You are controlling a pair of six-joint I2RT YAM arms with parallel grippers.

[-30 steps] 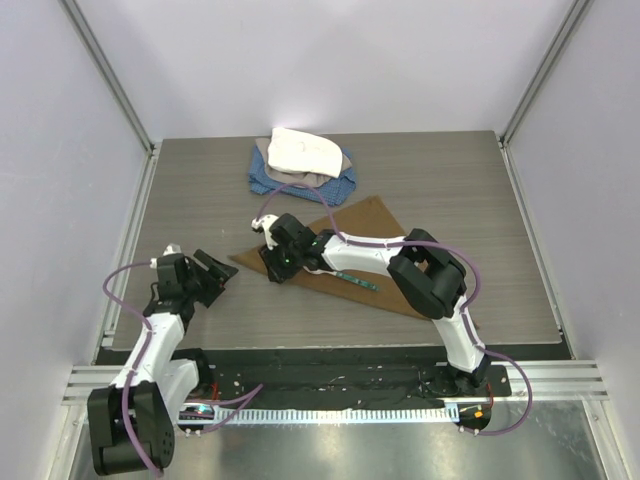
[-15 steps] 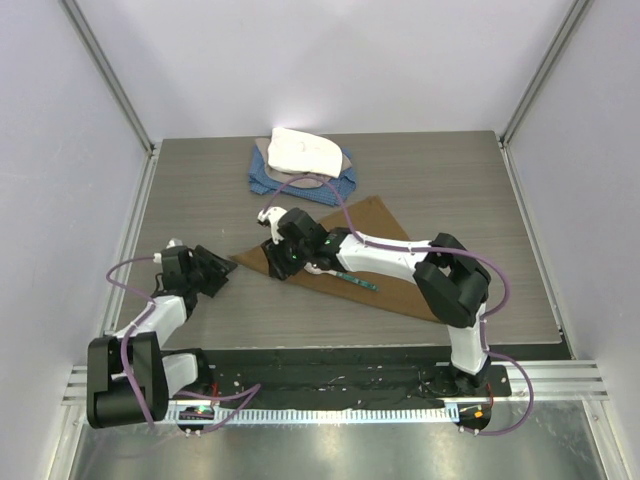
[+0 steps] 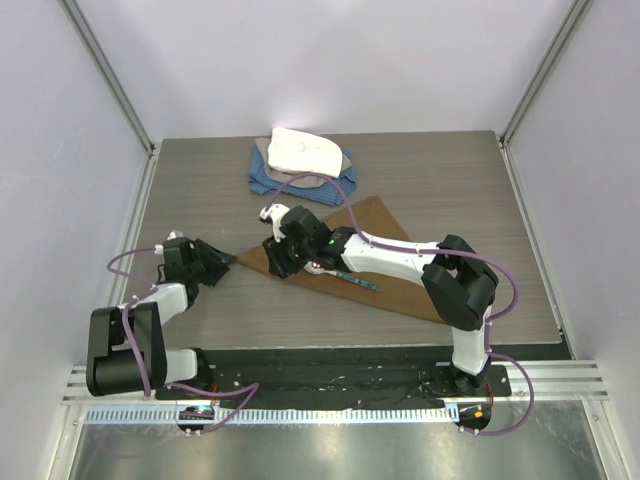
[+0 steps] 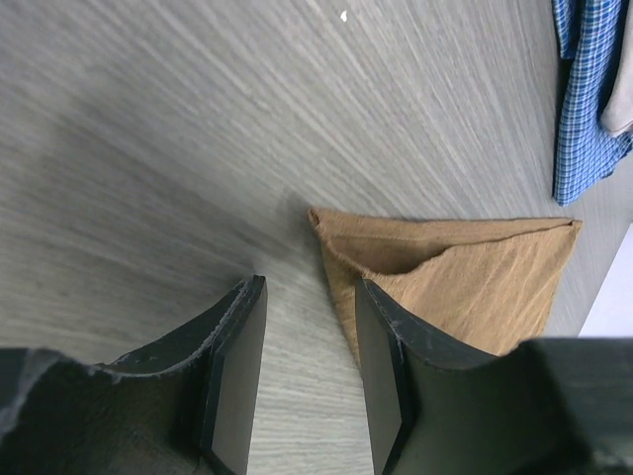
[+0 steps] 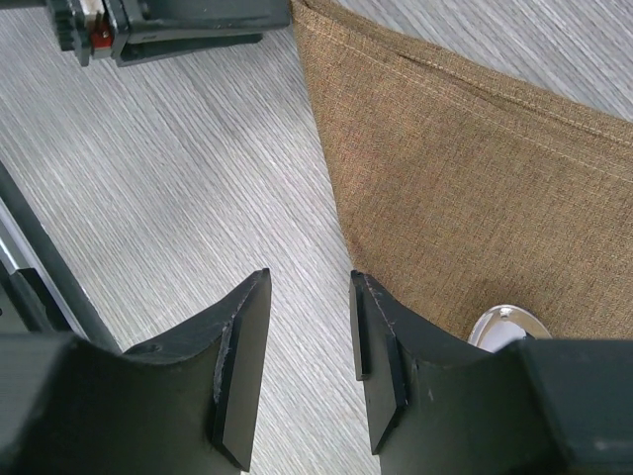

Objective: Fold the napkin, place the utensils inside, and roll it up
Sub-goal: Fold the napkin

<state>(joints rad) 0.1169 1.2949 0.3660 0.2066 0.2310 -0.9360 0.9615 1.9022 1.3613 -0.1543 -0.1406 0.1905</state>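
Note:
The tan-brown napkin [image 3: 372, 216] lies flat on the table, folded into a triangle whose left corner [image 4: 336, 223] points at my left arm. On it rests the spoon, its green handle [image 3: 358, 281] clear of my right arm and its silver bowl [image 5: 504, 324] beside my right fingers. My left gripper [image 3: 225, 262] is low over the table just left of that corner. It is open, with the napkin's edge partly between its fingers [image 4: 237, 366]. My right gripper [image 3: 276, 262] hovers at the napkin's near-left edge [image 5: 341, 198], open over wood.
At the back of the table a white cloth [image 3: 303, 150] sits on a blue checked cloth [image 3: 268, 183], also seen in the left wrist view [image 4: 584, 109]. Metal frame posts and walls bound the table. My left gripper's body [image 5: 168, 25] is close to the right one.
My left gripper slid away from me toward the napkin's left corner and its jaws narrowed. My right gripper rose at the napkin edge.

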